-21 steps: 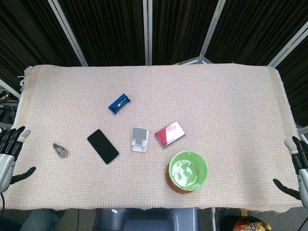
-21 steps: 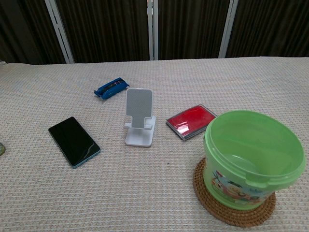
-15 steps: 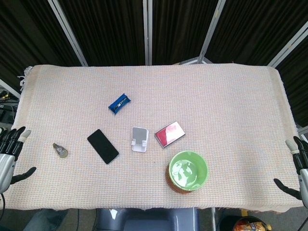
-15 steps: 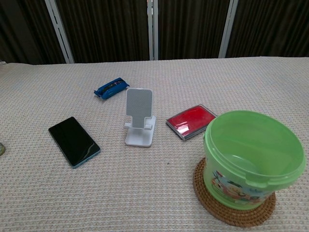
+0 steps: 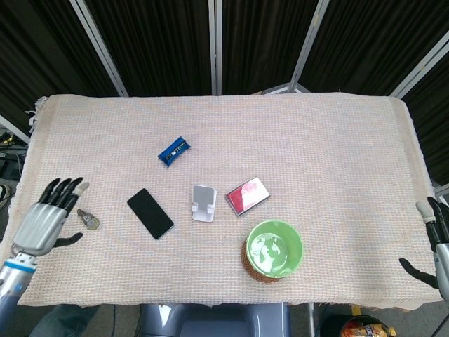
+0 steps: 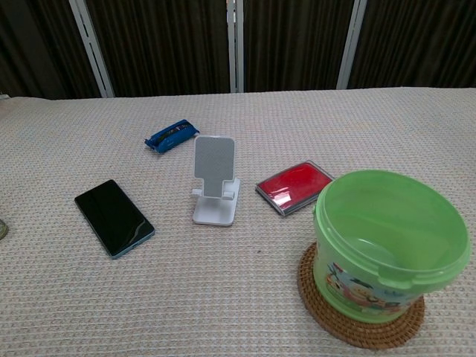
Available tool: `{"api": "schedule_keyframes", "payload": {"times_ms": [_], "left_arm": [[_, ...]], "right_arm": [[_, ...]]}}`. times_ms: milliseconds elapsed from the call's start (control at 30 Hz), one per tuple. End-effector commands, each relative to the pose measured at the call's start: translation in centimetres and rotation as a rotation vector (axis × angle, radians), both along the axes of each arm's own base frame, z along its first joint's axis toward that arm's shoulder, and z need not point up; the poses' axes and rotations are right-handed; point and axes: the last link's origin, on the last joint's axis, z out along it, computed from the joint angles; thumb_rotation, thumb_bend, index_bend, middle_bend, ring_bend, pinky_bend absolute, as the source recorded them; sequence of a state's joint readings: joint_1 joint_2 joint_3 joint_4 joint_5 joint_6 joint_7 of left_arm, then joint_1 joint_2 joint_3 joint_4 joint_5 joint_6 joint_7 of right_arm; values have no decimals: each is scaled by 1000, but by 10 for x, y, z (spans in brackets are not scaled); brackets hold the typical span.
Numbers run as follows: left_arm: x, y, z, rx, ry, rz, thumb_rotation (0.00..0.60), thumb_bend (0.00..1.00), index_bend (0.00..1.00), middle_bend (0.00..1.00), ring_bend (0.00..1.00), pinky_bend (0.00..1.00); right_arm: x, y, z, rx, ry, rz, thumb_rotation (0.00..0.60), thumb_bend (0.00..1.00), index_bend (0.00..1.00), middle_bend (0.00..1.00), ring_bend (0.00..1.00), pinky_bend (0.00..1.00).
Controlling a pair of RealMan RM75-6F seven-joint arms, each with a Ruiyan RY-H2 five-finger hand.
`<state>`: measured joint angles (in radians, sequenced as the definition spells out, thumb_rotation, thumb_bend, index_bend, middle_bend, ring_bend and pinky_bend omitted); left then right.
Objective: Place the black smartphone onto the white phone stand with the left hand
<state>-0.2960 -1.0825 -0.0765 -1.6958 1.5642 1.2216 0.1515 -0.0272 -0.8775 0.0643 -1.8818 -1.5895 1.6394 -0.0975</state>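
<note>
1. My left hand point(image 5: 48, 221) hangs over the table's left edge, fingers spread apart and holding nothing.
2. Just beside its fingertips lies a small metallic trinket point(image 5: 88, 220) on the woven tablecloth point(image 5: 316, 140).
3. The black smartphone point(image 5: 150, 213) lies flat, screen up, between that trinket and the white phone stand point(image 5: 203, 203), apart from both.
4. The stand is upright, nothing on it; a red flat case point(image 5: 247, 195) sits just to its right.
5. A blue wrapped bar point(image 5: 173, 150) lies farther back.
6. A green bucket point(image 5: 274, 249) stands on a wicker coaster point(image 6: 362, 320).
7. My right hand point(image 5: 435, 242) shows at the right edge, fingers apart, holding nothing.
</note>
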Motion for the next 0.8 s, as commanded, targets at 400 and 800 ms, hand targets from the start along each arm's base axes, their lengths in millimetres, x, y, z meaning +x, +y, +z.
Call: {"api": "schedule_keyframes", "payload": {"times_ms": [400,800], "left_arm": [[19,97,-102,-274,262,-222,600,0,164,89,141,171],[15,100,-134,-351,300,-296,600,0,248,132,179,190]], "right_arm": [[-12,-14,-7,-18,46,-95,600,0,0,0,0,0],[-16,-17,-6,-22,47,-123,600,0,0,0,0,0]]}}
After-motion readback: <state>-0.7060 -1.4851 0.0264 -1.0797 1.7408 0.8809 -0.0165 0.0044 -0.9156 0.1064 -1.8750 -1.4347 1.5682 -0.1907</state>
